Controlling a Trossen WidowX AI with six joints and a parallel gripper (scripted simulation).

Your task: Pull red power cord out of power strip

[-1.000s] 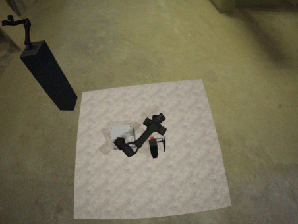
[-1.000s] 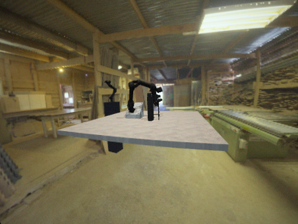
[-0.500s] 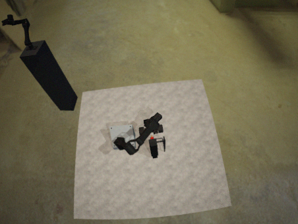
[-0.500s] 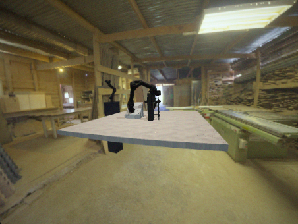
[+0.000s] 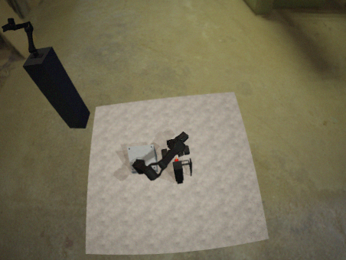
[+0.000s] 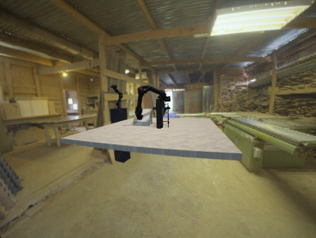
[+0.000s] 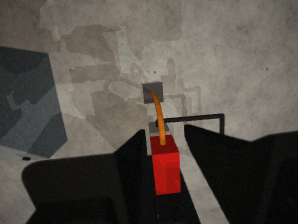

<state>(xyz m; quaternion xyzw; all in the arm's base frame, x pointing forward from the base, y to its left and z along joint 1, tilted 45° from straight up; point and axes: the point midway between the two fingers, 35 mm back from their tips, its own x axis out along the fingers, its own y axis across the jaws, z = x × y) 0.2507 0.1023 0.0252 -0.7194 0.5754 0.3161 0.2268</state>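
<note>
As seen from the wrist view, the red plug (image 7: 165, 170) lies between the two dark fingers of the pincer (image 7: 167, 135). The pincer is partly apart and straddles the plug without being clamped on it. A thin gap is seen between the left finger and the plug's side, and another at the right finger. An orange-red cord (image 7: 159, 115) is seen rising from the plug's far end and curving to a small grey block (image 7: 152, 92) on the counter (image 7: 250, 60).

In the top view, the plug (image 5: 176, 160) is shown as a red spot at the upper end of the black power strip (image 5: 178, 173). Whether its prongs are seated cannot be told. The strip (image 6: 159, 113) is shown standing upright on the counter in the exterior view. A thin black wire frame (image 5: 187, 166) is placed just beside the strip.

The arm (image 5: 164, 160) is bent over the strip from its grey base plate (image 5: 139, 153), near the middle of the pale counter (image 5: 214, 214). A tall dark pillar (image 5: 57, 89) is located well apart, off the counter's far left corner.
</note>
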